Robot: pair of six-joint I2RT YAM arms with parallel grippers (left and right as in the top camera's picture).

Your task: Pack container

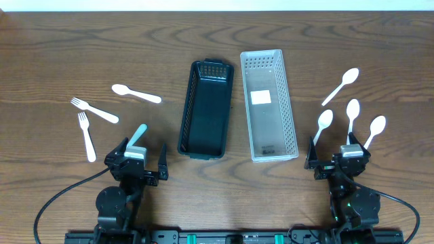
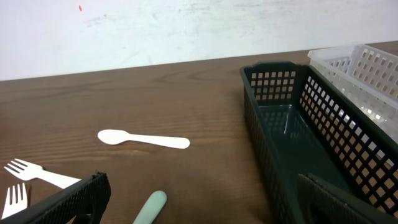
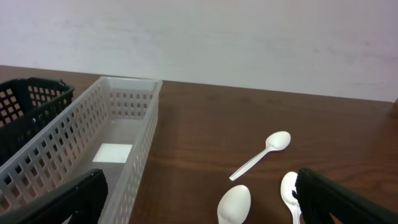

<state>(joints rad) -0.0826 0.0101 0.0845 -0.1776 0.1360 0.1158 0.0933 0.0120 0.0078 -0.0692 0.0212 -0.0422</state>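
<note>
One dark wood-grain table (image 1: 68, 54), backed by a pale wall (image 2: 186, 25), carries a black basket (image 1: 186, 108) and a white basket (image 1: 289, 108) side by side at its middle, then the left gripper (image 1: 137, 161) and right gripper (image 1: 338, 160) at the near edge, fingers of both spread apart, and white spoons (image 1: 339, 87) and forks (image 1: 95, 111) scattered outside the baskets.

Both arms are tucked low at the near edge for me: left arm (image 1: 114, 202) around 7 o'clock, right arm (image 1: 354, 203) around 5 o'clock, both aimed toward 12. The left gripper (image 1: 139, 154) has its jaws spread wide, and the right gripper (image 1: 338, 154) is the same deal. On the left wrist cam the black fingers (image 2: 74, 200) only peek in at the bottom corners.
</note>
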